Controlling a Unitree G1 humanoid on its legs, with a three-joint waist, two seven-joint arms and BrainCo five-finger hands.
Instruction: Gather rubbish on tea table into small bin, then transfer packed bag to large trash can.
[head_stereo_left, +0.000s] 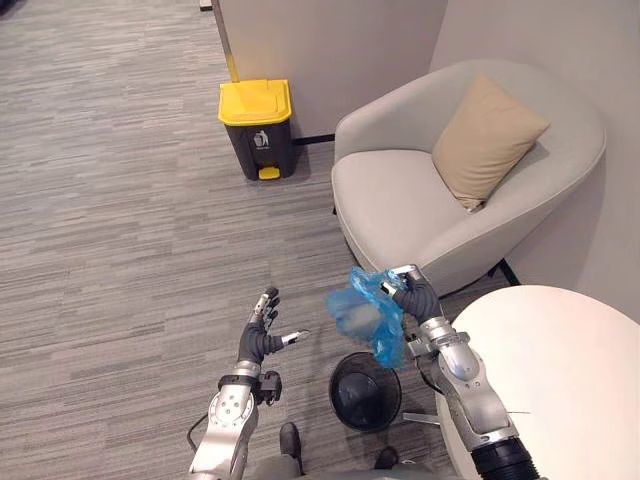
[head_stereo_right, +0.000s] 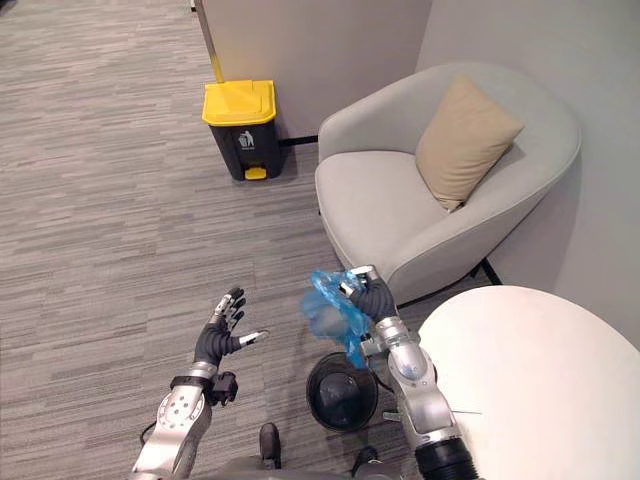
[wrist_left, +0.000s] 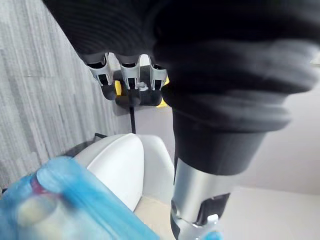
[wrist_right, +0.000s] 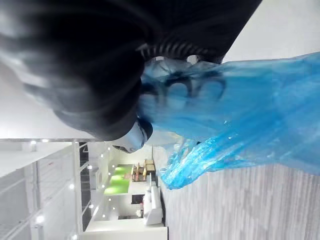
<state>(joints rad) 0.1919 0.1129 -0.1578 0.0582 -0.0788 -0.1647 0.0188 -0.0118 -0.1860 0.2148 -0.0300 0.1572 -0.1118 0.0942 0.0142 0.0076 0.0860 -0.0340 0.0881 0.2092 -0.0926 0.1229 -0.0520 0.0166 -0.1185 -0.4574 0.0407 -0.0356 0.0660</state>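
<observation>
Here, grey carpet carries an armchair and yellow-lidded bin.

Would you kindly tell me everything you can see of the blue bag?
The blue bag is thin, translucent, crinkled plastic, with something pale showing through it. Its top is bunched in the right hand, whose fingers curl round it. The rest hangs slack in the air over the small black bin, which stands on the carpet.
</observation>
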